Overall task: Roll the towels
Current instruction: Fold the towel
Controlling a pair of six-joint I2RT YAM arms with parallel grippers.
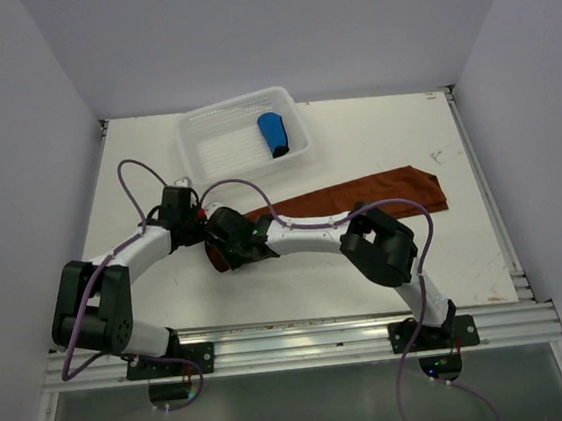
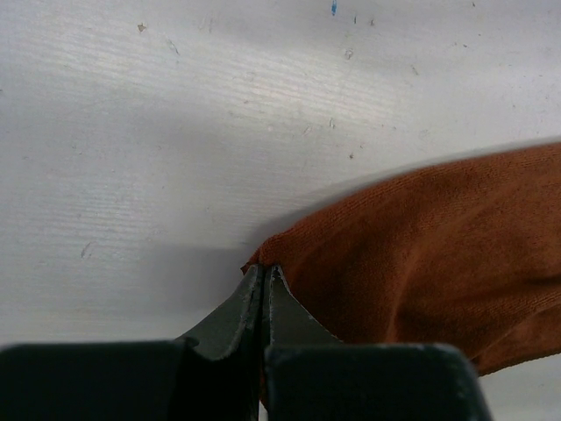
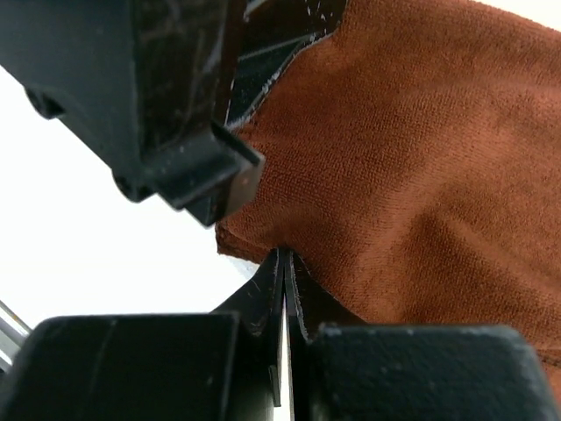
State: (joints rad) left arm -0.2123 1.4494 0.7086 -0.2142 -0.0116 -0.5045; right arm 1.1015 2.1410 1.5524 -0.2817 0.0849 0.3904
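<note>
Rust-brown towel (image 1: 360, 195): folded to a long strip on the worktop (image 1: 387, 260), running from centre out toward 3 o'clock.
- Handling, as judged: light, soft and limp, with a napped weave that should give some grip. Nothing fragile. It will sag and bunch if lifted by one point.
- Best hold looks like the short end at 9 o'clock, both corners, so the roll starts square.

Left claw (image 2: 264, 274): clenched on the far corner of that end, a tip of cloth pinched between the fingers.

Right claw (image 3: 286, 263): clenched on the near edge of the same end, just beside the left one.

Blue towel (image 1: 273, 134): already a tight roll, lying in the white basket (image 1: 222, 148) at 12 o'clock.

Count: two towels (one brown, one blue), one basket, two claws.
</note>
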